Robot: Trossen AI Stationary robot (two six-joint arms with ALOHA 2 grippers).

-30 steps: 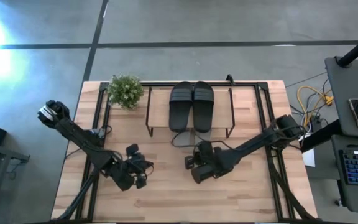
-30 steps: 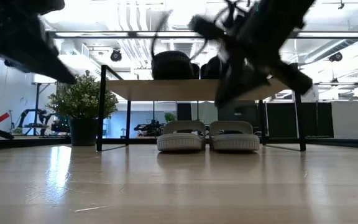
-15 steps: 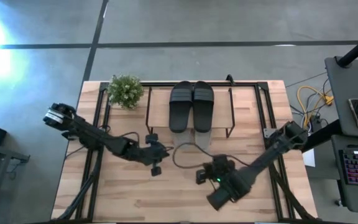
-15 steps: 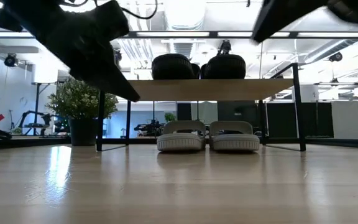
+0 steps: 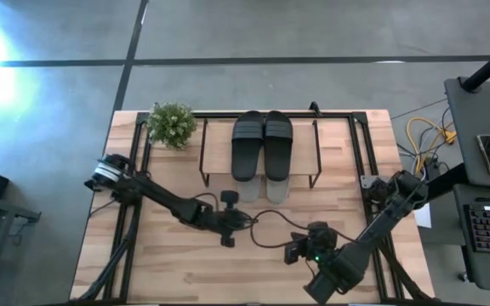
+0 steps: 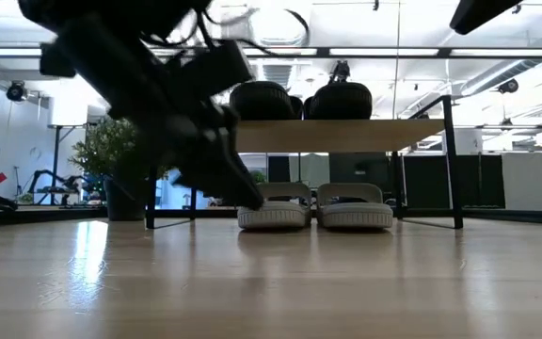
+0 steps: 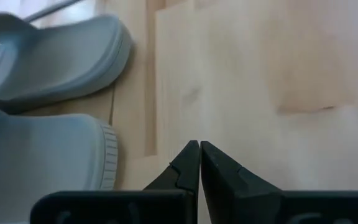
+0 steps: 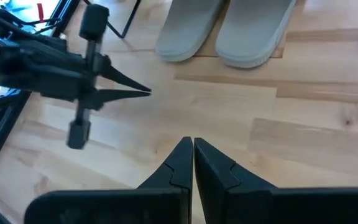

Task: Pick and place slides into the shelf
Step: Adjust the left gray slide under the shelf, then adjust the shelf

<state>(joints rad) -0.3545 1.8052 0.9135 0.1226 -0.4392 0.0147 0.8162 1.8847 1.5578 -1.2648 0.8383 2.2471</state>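
Jaws pressed together on both sides, nothing pinched in either! The left gripper (image 5: 247,223) is seen low over the pale wooden surface (image 5: 177,276), its tips aimed at the bare boards just in front of the small low shelf with a light wood top board and thin black wire legs (image 5: 218,153). From the left wrist, its dark fingers (image 7: 191,163) are seen meeting in one point above the planks, with the pale grey-green rubber slides (image 7: 48,59) lying close by, one heel just beside the tips.

The right gripper (image 5: 289,252) is held nearer the front edge of the surface, apart from the shelf, its dark fingers (image 8: 182,158) closed to a sharp point in the right wrist view. In that same view the left gripper (image 8: 138,91) is caught side-on, shut and pointing across the wood, with the grey-green pair (image 8: 225,28) set side by side beyond it.

At table height, the pale pair (image 6: 314,208) is seen resting on the surface under the shelf board (image 6: 327,135), heels forward, the two touching or nearly so. The black rubber slides (image 5: 262,144) are laid side by side on top of the board. A small green potted plant (image 5: 172,124) is placed at the far left corner, beside the shelf.
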